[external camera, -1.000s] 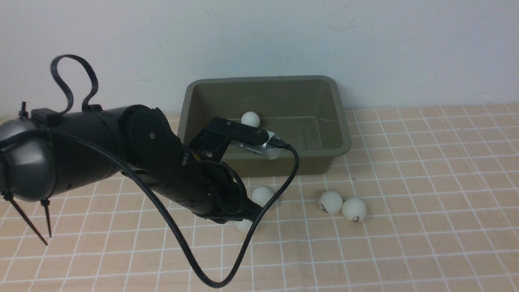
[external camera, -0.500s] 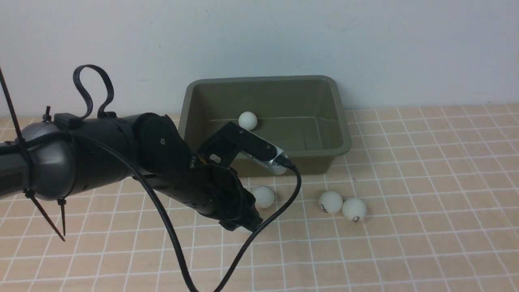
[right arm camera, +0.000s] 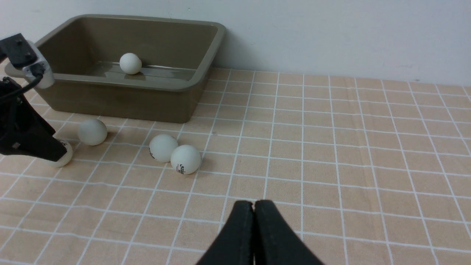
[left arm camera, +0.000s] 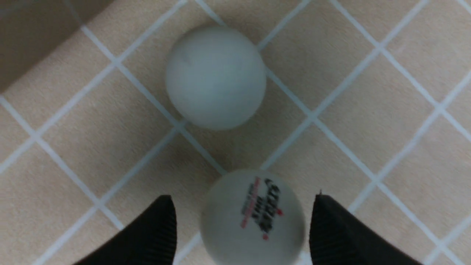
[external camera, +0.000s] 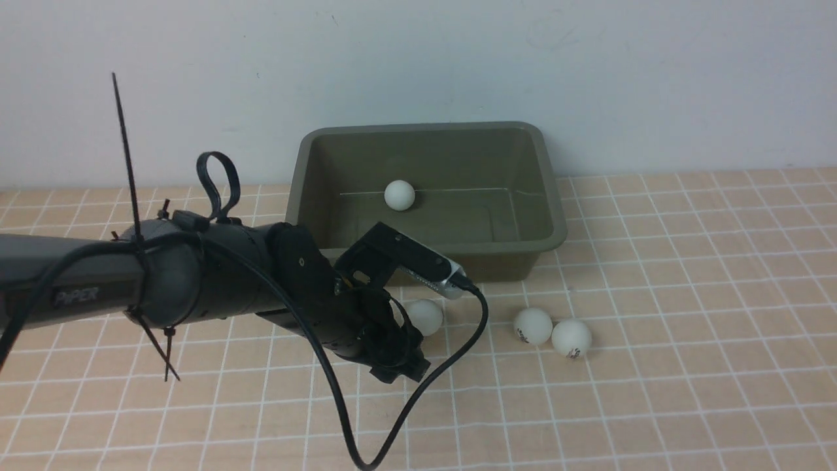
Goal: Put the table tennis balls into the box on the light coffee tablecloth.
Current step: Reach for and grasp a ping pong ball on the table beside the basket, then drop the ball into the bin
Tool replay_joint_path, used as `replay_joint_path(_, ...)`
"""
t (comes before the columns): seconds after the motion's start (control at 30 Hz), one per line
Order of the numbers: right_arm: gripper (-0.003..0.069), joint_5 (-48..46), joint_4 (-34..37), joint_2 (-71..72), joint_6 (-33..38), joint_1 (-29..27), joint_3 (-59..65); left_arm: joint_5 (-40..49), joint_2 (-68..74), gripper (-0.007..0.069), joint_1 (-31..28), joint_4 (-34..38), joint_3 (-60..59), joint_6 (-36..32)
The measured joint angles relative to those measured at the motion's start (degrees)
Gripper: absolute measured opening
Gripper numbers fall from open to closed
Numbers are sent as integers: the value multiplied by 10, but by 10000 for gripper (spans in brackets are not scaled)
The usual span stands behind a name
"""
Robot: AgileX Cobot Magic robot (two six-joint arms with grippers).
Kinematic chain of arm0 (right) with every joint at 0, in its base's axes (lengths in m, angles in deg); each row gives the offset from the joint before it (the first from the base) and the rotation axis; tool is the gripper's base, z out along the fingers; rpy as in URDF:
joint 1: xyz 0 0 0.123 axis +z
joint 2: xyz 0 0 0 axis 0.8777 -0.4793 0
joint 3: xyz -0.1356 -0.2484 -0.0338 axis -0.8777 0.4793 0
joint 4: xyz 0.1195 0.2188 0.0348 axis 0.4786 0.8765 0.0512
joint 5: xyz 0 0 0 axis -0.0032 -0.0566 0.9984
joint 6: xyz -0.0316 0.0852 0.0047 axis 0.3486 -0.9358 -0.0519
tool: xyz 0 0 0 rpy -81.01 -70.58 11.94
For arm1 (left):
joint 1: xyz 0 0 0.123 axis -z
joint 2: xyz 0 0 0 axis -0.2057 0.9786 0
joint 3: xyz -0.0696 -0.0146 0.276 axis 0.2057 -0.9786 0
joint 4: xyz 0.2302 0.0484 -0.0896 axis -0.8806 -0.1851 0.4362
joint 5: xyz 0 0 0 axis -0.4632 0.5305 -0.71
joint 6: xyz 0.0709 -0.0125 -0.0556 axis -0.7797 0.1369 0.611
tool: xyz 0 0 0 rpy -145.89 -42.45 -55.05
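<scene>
Starting at the left of the front view: left arm lower and flatter than a second ago, sunk toward the light coffee tablecloth. Just right of it, left gripper, tips pointing down at the cloth, no longer pinched tight as a second back. Spread wide now!

Straddles a table tennis ball with a red-and-black logo, going by the left wrist view. Lower centre of that frame, one finger on each side, a clear gap both ways, nothing gripped yet. No sight of it in the front view, with the gripper in the way.

Next along, a plain ball just beyond the tips, apart from the printed one. Above that, upper centre, the box with one ball already resting on its floor by the far wall. Further right on the cloth, a left ball touching a right ball, both with dark print.

Right gripper, bottom centre of its own wrist view: pressed fully together, holding nothing, well apart from every ball.

Meaning, most likely: one delivered, four to go, and all lined up for a squeeze on the printed ball.
</scene>
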Motion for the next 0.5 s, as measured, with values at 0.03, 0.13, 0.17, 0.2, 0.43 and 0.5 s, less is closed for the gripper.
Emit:
replay_joint_path(0.03, -15, 0, 0, 0, 0, 0, 0, -13, 6, 405, 0, 1, 0, -3)
replay_joint_path(0.13, -15, 0, 0, 0, 0, 0, 0, -18, 15, 383, 0, 3, 1, -6)
replay_joint_path(0.17, -15, 0, 0, 0, 0, 0, 0, -9, 16, 344, 0, 9, 1, -7)
replay_joint_path(0.2, -15, 0, 0, 0, 0, 0, 0, -1, 16, 321, 0, 12, 2, -8)
replay_joint_path(0.43, -15, -1, 0, 0, 0, 0, 0, 174, -45, 312, 0, 83, 67, -52)
replay_joint_path(0.5, -15, -1, 0, 0, 0, 0, 0, 179, -70, 312, 0, 112, 102, -82)
